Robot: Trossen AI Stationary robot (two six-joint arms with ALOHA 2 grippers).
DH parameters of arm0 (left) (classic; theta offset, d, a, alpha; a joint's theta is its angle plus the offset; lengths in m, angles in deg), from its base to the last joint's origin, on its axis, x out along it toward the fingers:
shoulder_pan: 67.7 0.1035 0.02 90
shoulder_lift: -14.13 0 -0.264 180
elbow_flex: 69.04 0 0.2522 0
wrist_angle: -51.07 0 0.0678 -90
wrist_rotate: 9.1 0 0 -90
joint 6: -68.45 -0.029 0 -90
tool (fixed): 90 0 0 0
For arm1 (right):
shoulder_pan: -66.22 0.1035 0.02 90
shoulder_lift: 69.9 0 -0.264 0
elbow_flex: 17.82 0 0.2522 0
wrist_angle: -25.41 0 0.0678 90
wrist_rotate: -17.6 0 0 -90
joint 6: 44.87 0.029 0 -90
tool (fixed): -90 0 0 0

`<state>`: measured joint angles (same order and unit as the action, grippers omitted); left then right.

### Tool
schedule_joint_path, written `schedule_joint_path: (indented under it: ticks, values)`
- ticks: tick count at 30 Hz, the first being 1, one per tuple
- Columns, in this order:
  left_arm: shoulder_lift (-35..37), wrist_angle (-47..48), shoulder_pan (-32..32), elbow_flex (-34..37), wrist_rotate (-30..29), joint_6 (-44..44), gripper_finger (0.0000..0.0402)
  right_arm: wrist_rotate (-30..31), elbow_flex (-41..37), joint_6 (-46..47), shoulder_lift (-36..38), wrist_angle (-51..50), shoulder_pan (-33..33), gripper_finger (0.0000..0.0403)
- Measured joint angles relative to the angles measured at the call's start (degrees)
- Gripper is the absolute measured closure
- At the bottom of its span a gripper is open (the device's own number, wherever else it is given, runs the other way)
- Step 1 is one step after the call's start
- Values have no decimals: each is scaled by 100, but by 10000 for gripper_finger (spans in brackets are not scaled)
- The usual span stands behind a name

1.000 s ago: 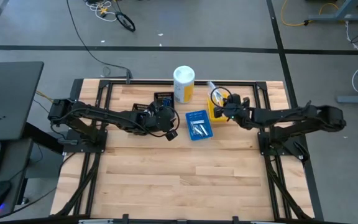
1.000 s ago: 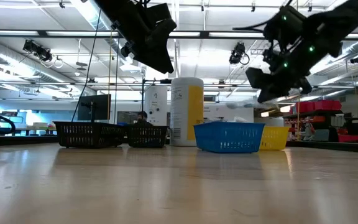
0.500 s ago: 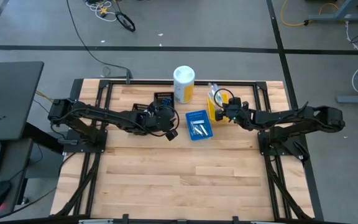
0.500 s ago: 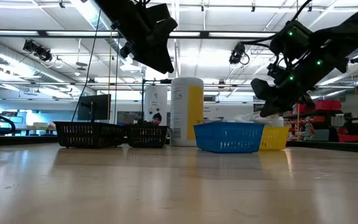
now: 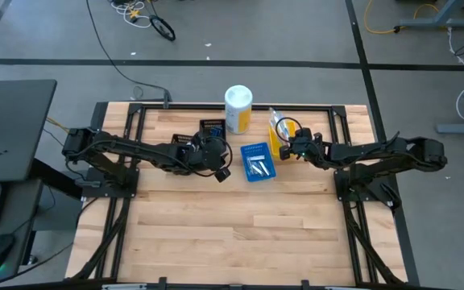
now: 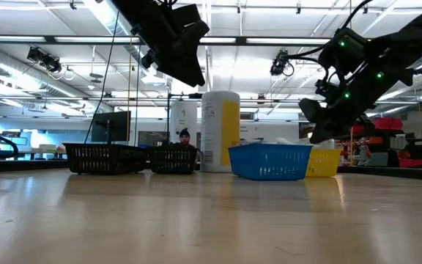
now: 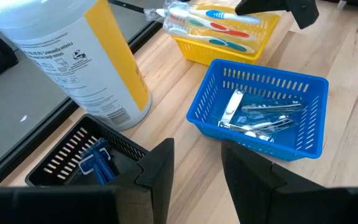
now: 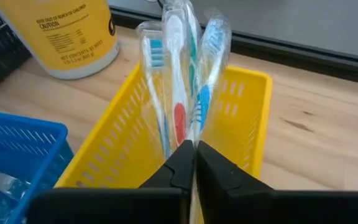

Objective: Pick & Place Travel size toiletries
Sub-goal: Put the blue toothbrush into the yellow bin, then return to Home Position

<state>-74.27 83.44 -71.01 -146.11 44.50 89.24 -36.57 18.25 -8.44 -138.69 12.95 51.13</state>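
Over the far middle of the wooden bench [image 5: 240, 225], the high view shows the right tool [image 5: 290, 147] at the yellow tray [image 5: 274, 145], which sits just right of the blue tray [image 5: 256, 160], with the white-and-yellow canister [image 5: 238, 107] farther back; the left tool [image 5: 216, 165] hangs just left of the blue tray, near two black trays [image 5: 201, 133]. At bench height, the low view shows both tools raised above the trays, the right tool [image 6: 321, 128] just over the yellow tray [image 6: 323, 163]. From the left wrist view, the left tool [image 7: 196, 177] stands open with nothing between its fingers; beyond it lie metal items in the blue tray [image 7: 260, 115], wrapped toothbrushes [image 7: 216, 22] in the yellow tray, and a blue razor [image 7: 98, 163] in a black tray. From the right wrist view, the right tool [image 8: 193, 163] is pinched closed on the wrapped toothbrushes [image 8: 179, 93], which stand up over the yellow tray [image 8: 247, 124].
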Motion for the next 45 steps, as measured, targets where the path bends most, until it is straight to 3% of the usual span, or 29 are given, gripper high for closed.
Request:
schedule_joint_path:
  ticks: [12,17,23,26,28,31,36,40,45]
  values:
    - [0,-2,0,0,0,-2,261,-191,0,-301,0,22,-343,296]
    - [0,60,-1,-1,-2,-94,261,-314,-2,-718,43,776,-356,276]
    - [292,944,-27,-2,-8,-152,301,-1613,21,-2133,303,2818,-138,287]
    - [644,1364,-77,-2,-98,-215,340,-2203,237,-2503,470,3004,72,319]
    - [957,1734,-96,-2,-90,-378,368,-2146,427,-3124,608,2736,249,349]
    - [1414,2188,-119,49,-288,-308,394,-1469,752,-3978,796,1993,495,391]
    - [2477,2443,-165,744,-361,-324,390,-1375,1211,-4247,1283,332,809,398]
    - [3521,2056,-246,1629,-140,-459,396,-1589,1209,-4239,1740,-598,1056,399]
    - [4850,523,-308,3129,43,-878,390,-2216,769,-4108,2144,-822,1341,399]
